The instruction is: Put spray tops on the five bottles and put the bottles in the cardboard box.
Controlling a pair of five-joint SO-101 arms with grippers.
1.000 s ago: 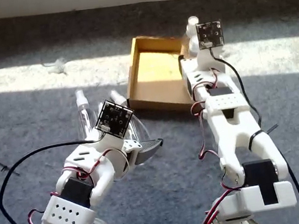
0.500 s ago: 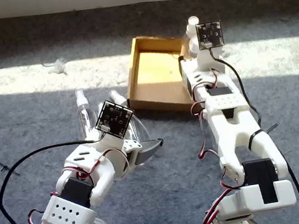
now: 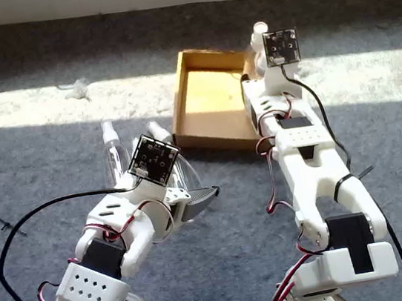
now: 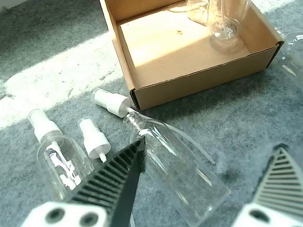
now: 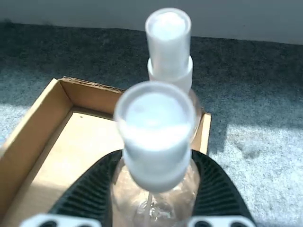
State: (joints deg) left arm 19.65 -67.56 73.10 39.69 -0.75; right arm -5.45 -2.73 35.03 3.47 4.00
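Cardboard box [image 3: 179, 101]: one capped bottle [image 5: 168, 42] inside, second bottle [image 5: 154, 132] clamped in right gripper [image 5: 151, 189] at its corner. Left gripper [image 4: 210, 146] spread wide over uncapped bottle [image 4: 175, 161], spray top [image 4: 111, 101] just beside; capping and boxing judged unfinished.

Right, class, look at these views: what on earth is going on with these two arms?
The right end effector grips a capped bottle at the far corner of the cardboard box, beside another capped bottle. The left end effector is open above a lying bottle outside the box, with a loose spray top and a third capped bottle lying nearby.
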